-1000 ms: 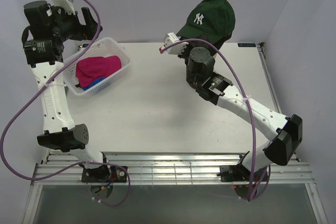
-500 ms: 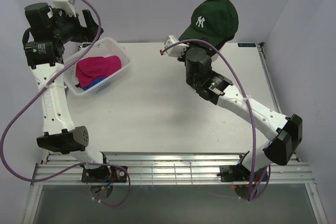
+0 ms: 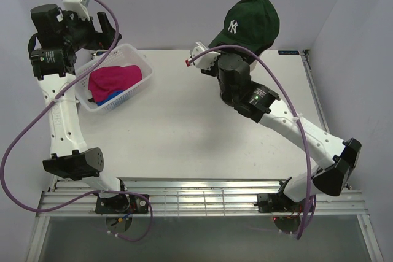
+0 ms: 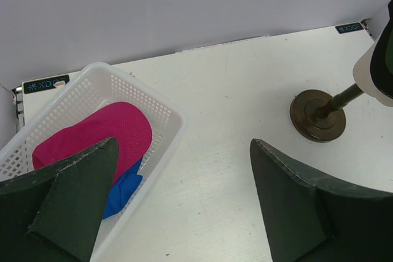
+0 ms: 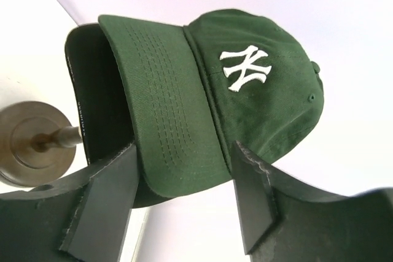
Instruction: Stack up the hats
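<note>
Over on the left, the left gripper (image 4: 184, 148) hangs above the white mesh basket (image 4: 172, 111) with its fingers spread as wide as they go, holding nothing. Inside lies the magenta cap (image 4: 98, 136), soft and rumpled, with the blue cap (image 4: 126, 185) peeking out beneath it. The matte white table (image 3: 184, 127) runs bare across the middle.

To the right, the right gripper (image 5: 184, 148) sits at the brim of the green cap (image 5: 258, 96), fingers parted on either side of the stitched brim rather than pinching it. That cap rests on the cream mannequin head (image 4: 376, 72), over what looks like the black cap (image 5: 92, 90) (only a dark edge shows). The head stands on a thin rod and a round, dull metal stand (image 4: 318, 115).

I'd say the green cap is placed and being released. Next, one arm must reach into the basket and pinch the magenta cap's floppy cloth without snagging the mesh.
</note>
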Action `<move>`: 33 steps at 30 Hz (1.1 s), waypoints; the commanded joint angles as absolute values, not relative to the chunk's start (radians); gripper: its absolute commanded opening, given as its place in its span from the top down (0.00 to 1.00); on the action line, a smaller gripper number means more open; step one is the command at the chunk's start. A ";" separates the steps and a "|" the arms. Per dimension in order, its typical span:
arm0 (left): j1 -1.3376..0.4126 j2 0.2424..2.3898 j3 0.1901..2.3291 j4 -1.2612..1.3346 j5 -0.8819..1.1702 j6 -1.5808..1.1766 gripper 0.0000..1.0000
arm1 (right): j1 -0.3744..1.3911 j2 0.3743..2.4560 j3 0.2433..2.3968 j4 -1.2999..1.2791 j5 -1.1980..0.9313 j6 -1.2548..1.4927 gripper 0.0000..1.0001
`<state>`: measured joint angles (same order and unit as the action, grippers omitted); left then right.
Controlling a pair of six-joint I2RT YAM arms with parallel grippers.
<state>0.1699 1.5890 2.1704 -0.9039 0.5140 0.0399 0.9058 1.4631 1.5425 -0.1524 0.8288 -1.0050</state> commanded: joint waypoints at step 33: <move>0.172 1.517 2.074 -0.861 0.597 0.028 0.02 | 0.663 1.566 2.034 -0.213 0.497 -0.585 0.38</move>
<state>0.1699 1.5650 2.0815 -0.8803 0.5701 0.0326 0.7200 1.5841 1.9713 -0.3698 0.5003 -0.6510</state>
